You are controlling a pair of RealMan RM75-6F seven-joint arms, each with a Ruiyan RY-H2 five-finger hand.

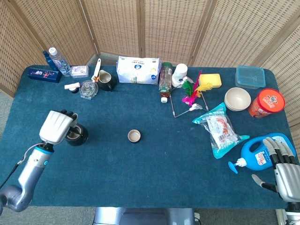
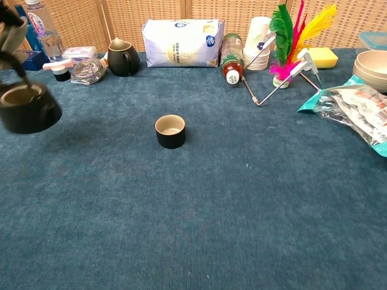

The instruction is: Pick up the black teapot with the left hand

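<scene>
The black teapot (image 1: pixel 77 135) hangs above the blue cloth at the left, lifted off the table; in the chest view the black teapot (image 2: pixel 27 107) shows blurred, in the air at the far left. My left hand (image 1: pixel 57 127) grips it from above by its top, fingers curled over the handle. Only a sliver of my left hand (image 2: pixel 11 30) shows at the chest view's top left corner. My right hand (image 1: pixel 284 170) rests near the table's front right corner, fingers apart, holding nothing.
A small black cup (image 1: pixel 134 136) stands mid-table. Along the back lie a water bottle (image 1: pixel 59 61), a dark pitcher (image 1: pixel 106 79), a white bag (image 1: pixel 138 70) and feather toys (image 1: pixel 193 90). A snack bag (image 1: pixel 219 128), bowl (image 1: pixel 237 99) and blue detergent bottle (image 1: pixel 259 154) fill the right.
</scene>
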